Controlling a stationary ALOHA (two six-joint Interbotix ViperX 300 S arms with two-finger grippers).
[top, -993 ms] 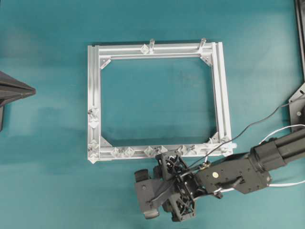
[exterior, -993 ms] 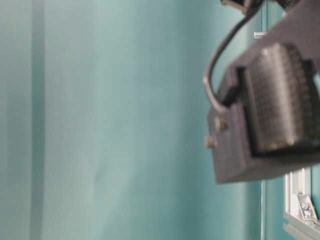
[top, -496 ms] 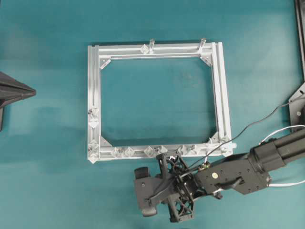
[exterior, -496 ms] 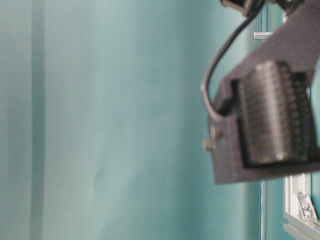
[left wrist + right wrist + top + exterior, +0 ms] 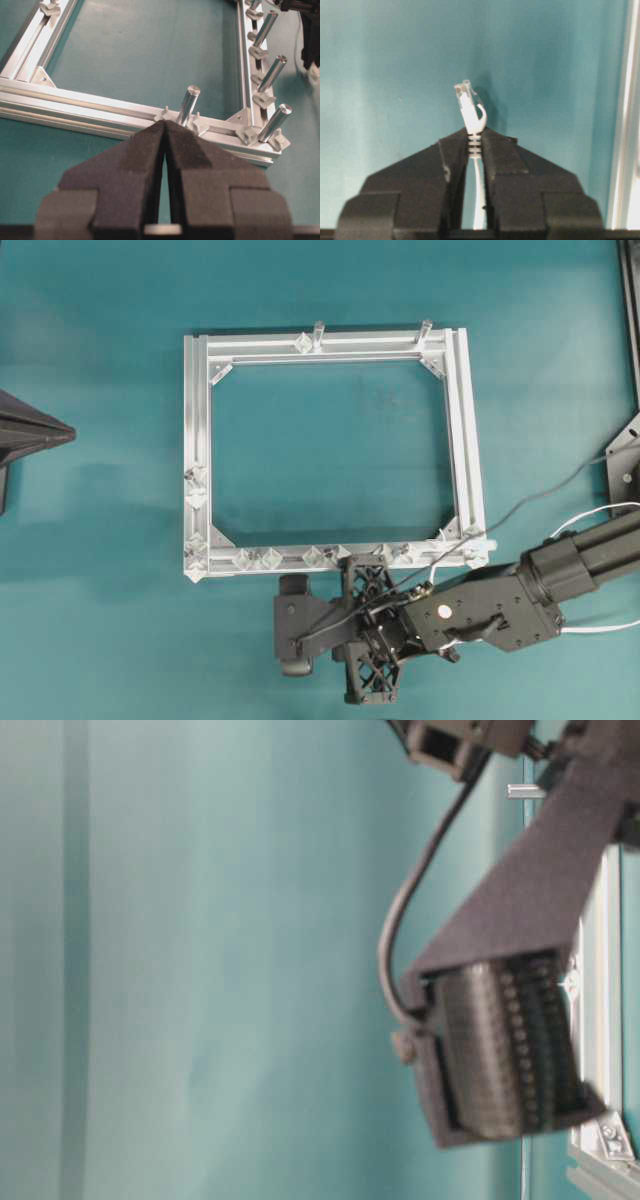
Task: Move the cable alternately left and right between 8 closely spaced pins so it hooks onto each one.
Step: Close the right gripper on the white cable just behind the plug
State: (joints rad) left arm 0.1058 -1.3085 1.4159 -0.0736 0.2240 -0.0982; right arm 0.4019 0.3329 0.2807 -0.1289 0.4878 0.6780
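Worktop [image 5: 100,540]: uniform teal. Frame [image 5: 196,440]: pale silver aluminium, with silvery-white pins [image 5: 317,556] along the near rail. Posts [image 5: 188,104]: bright metallic grey. Cable [image 5: 479,192]: white, its plug [image 5: 465,101] translucent white. Right gripper [image 5: 475,136] and left gripper [image 5: 165,125]: matte black. Right arm body [image 5: 480,605]: black, with a dark grey wire [image 5: 540,495].

The right arm reaches in low from the right edge of the overhead view, its wrist turned so the dark lattice of the hand faces up. The right pincer [image 5: 475,134] has its two black fingers [image 5: 502,150] closed on the white cable at the tips. The left pincer [image 5: 165,131] shows in its own wrist view and at the left edge of the overhead view, its padded tips meeting, a thin slit behind them.
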